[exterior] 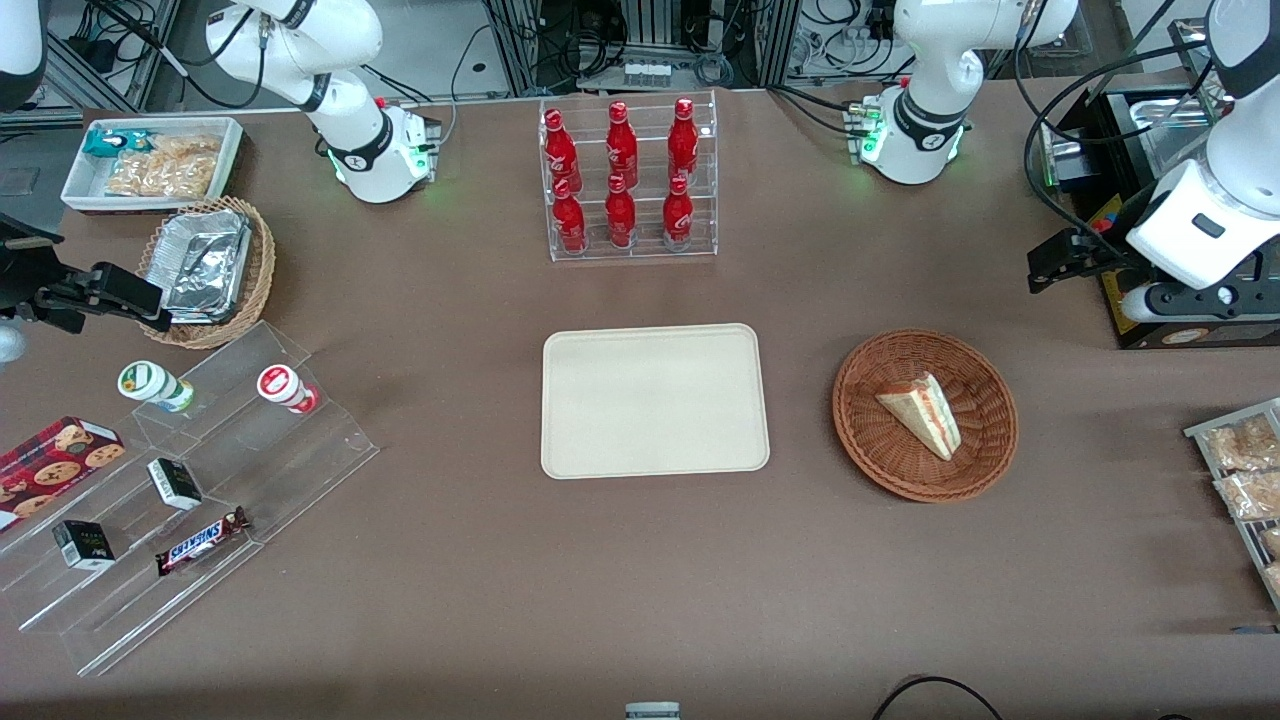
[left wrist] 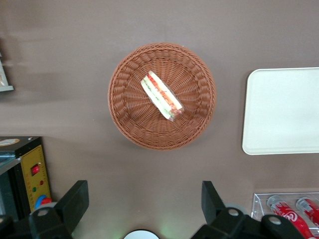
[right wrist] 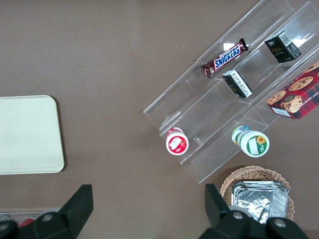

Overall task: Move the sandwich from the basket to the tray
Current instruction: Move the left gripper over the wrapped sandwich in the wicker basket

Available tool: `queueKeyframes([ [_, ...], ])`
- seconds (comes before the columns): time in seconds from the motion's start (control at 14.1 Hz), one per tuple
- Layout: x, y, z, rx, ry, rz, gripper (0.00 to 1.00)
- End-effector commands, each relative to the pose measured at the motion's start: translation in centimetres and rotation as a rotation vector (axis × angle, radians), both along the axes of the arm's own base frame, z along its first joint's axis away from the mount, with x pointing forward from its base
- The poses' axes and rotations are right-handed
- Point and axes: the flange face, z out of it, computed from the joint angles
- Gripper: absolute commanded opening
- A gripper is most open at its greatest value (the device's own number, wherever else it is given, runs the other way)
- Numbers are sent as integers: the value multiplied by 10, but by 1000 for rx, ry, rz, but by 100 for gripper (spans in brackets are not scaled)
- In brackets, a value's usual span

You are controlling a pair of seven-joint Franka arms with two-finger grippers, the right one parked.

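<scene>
The sandwich [exterior: 925,412], a pale wedge with red and green filling, lies in the reddish-brown wicker basket [exterior: 870,450]. The cream tray [exterior: 655,400] lies flat beside the basket, toward the parked arm's end, with nothing on it. My left gripper [exterior: 1042,270] is open and empty. It hangs high above the table, farther from the front camera than the basket and toward the working arm's end. In the left wrist view the sandwich [left wrist: 161,95] sits mid-basket [left wrist: 124,119], well apart from the gripper [left wrist: 143,199]; the tray's edge [left wrist: 284,109] also shows there.
A clear rack of red bottles [exterior: 628,180] stands farther from the front camera than the tray. A black box [exterior: 1150,300] sits under the working arm. Snack packets [exterior: 1245,470] lie at the working arm's end. Clear display steps [exterior: 180,480], a tan basket [exterior: 205,270] and a white bin [exterior: 150,160] are at the parked arm's end.
</scene>
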Motion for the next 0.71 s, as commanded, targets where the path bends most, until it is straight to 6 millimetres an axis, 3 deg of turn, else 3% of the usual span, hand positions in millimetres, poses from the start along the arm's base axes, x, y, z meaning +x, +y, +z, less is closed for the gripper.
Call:
queueKeyframes([
  [0.0,2,0,-4,48,30,-20,100],
  [0.35,23,-9,-91,59,161,-38,100],
  [0.64,21,-19,-165,52,126,-60,100],
])
